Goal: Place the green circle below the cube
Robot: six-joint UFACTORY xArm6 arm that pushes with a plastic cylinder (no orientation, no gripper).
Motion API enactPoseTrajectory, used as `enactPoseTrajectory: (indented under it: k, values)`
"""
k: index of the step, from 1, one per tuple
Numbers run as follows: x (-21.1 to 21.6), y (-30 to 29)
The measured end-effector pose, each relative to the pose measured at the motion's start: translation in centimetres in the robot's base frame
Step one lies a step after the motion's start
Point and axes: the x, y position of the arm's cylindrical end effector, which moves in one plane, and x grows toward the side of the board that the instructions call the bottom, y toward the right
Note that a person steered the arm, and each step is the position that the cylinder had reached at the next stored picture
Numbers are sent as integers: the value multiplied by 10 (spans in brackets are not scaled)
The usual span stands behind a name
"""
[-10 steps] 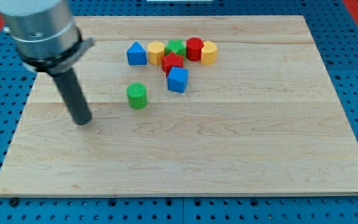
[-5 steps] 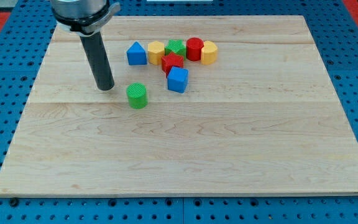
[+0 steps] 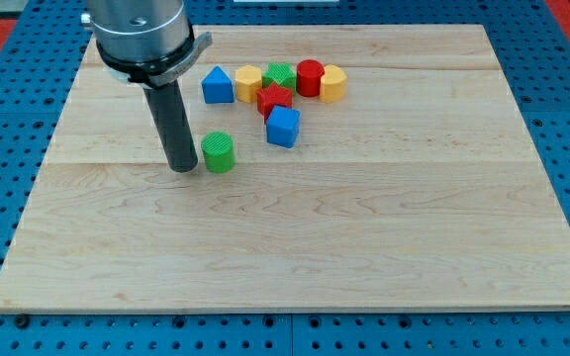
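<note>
The green circle (image 3: 219, 152), a short green cylinder, stands on the wooden board left of and slightly below the blue cube (image 3: 283, 127). My tip (image 3: 183, 167) rests on the board just to the left of the green circle, very close to it or touching it. The dark rod rises from the tip toward the view's top left.
A cluster sits above the cube: a blue triangular block (image 3: 217, 85), a yellow block (image 3: 248, 83), a green star-like block (image 3: 281, 76), a red star-like block (image 3: 274, 99), a red cylinder (image 3: 310, 76) and a yellow block (image 3: 333, 83). The board (image 3: 364, 247) lies on a blue pegboard.
My tip swung from the board's left up toward the blocks, then came down to the green circle's left side. The blocks have not visibly moved.
</note>
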Motion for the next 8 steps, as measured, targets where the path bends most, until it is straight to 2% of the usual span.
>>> enactPoseTrajectory:
  k: [2,4,6,8]
  values:
    - [-39,2]
    - [1,8]
    - [-34,21]
    - [-34,23]
